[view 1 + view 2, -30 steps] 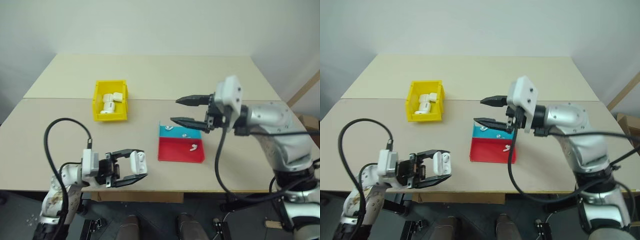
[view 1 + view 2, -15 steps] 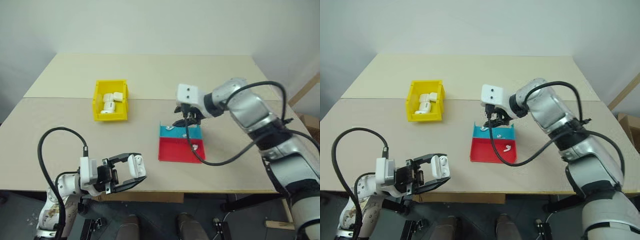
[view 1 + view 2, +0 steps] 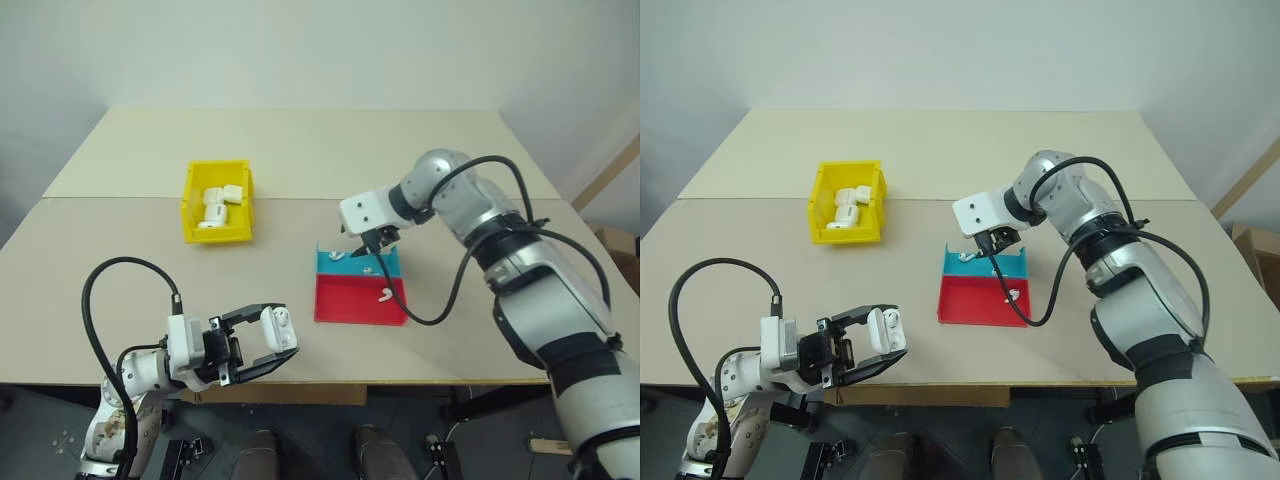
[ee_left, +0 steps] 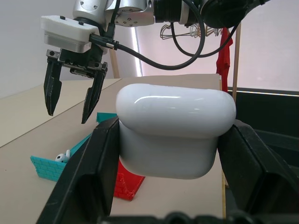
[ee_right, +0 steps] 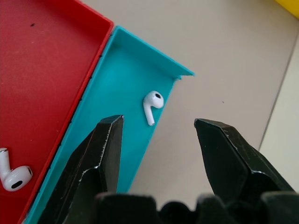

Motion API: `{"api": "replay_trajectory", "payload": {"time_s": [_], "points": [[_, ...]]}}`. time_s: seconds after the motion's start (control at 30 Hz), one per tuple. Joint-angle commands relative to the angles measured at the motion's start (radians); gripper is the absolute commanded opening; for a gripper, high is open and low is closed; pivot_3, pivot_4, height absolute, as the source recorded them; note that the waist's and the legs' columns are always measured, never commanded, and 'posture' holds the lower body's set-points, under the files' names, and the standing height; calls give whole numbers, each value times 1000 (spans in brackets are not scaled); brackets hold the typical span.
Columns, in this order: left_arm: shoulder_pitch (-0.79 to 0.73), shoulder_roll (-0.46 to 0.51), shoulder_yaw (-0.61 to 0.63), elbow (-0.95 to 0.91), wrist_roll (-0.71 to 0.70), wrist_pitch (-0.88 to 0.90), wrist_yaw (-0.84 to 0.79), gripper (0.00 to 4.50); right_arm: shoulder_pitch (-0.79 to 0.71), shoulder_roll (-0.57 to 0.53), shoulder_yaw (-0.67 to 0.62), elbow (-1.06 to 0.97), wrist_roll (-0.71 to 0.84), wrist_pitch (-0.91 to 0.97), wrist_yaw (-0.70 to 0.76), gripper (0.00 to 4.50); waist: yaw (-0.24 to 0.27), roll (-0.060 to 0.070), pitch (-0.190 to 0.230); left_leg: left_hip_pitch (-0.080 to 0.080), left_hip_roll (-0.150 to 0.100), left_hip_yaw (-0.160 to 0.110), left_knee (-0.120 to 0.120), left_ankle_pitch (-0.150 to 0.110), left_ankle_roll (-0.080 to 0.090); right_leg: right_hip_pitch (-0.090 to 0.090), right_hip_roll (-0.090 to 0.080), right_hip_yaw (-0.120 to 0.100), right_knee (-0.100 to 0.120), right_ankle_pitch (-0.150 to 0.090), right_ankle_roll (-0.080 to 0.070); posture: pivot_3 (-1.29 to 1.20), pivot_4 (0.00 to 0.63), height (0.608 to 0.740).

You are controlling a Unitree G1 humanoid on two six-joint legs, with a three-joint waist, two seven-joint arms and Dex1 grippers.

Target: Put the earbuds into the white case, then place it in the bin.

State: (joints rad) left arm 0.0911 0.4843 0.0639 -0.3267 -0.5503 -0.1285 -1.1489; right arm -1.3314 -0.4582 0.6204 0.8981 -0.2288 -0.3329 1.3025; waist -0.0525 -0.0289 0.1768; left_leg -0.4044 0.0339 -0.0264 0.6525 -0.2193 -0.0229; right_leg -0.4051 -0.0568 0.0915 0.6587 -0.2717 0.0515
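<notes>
My left gripper [image 3: 268,340] is shut on the white case [image 4: 175,135] and holds it just above the table's front edge. My right gripper [image 5: 159,128] points down, open and empty, over the blue half of the tray [image 3: 355,305]. One of the earbuds [image 5: 152,105] lies in the blue half, right under the gap between the fingers. A second earbud [image 3: 384,294] rests in the red half. The bin [image 3: 219,236] stands far left on the table, away from both grippers.
Several white cases lie inside the yellow bin. A seam runs across the tabletop behind the tray. Black cables loop from both wrists. In the left wrist view, the right gripper [image 4: 72,100] hangs above the tray.
My right arm has swung forward and down, and its gripper has turned from level to pointing down over the tray's blue half. The left gripper still holds the case in the same place.
</notes>
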Motion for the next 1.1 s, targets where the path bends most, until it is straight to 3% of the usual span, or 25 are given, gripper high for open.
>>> {"api": "replay_trajectory", "payload": {"time_s": [0.03,0.43,1.1], "points": [[-4,6,-1,-38,-2,-17,11,2814,-67,53,7,109,-73,-124,-28,2917,-5,0,0,0,0,0,0,0,0,0,0,0,0,0,0,0,150,740],[19,18,-6,-57,18,-22,33,2814,-165,179,41,348,-283,-234,-209,2917,-17,3,2,1,0,-1,-1,0,-1,0,0,0,2,0,0,0,150,740],[26,20,-15,-73,31,-25,75,2814,-169,264,27,413,-375,-228,-294,2917,-18,4,2,1,0,-1,-2,1,-1,-1,0,0,3,0,0,0,150,740]]}}
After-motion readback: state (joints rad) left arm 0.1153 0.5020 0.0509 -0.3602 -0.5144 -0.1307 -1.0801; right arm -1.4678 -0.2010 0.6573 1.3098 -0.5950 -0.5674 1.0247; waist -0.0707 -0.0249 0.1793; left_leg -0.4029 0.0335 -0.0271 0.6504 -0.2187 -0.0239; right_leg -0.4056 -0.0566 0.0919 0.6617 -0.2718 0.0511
